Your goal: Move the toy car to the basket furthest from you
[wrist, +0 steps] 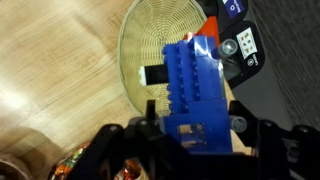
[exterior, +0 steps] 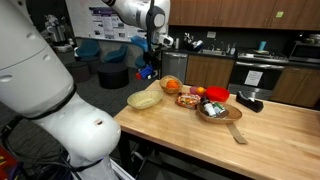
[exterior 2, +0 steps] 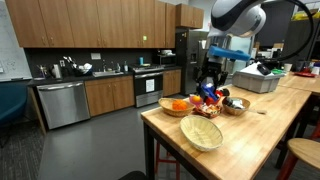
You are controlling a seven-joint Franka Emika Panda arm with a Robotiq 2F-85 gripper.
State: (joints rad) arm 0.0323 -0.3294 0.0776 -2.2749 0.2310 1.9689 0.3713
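The toy car (wrist: 190, 85) is a bright blue block-built toy held between my gripper's (wrist: 195, 123) two black fingers. In both exterior views the gripper (exterior: 148, 62) (exterior 2: 208, 78) hangs in the air over the end of the wooden table with the blue toy car (exterior: 148, 73) (exterior 2: 208, 93) under it. In the wrist view an empty pale woven basket (wrist: 145, 45) lies below the car, near the table's edge. The same basket (exterior: 145, 100) (exterior 2: 202, 132) shows in both exterior views. A second basket (exterior: 172, 87) (exterior 2: 175, 106) holds round orange fruit.
A red bowl (exterior: 217, 95), a wooden bowl (exterior: 213, 111) with food items, a spatula (exterior: 237, 132) and a black object (exterior: 250, 102) lie on the table (exterior: 260, 140). A dark bowl (exterior 2: 236, 104) and a grey bin (exterior 2: 258, 82) stand further along. A dark bin with labels on its lid sits beyond the table's edge.
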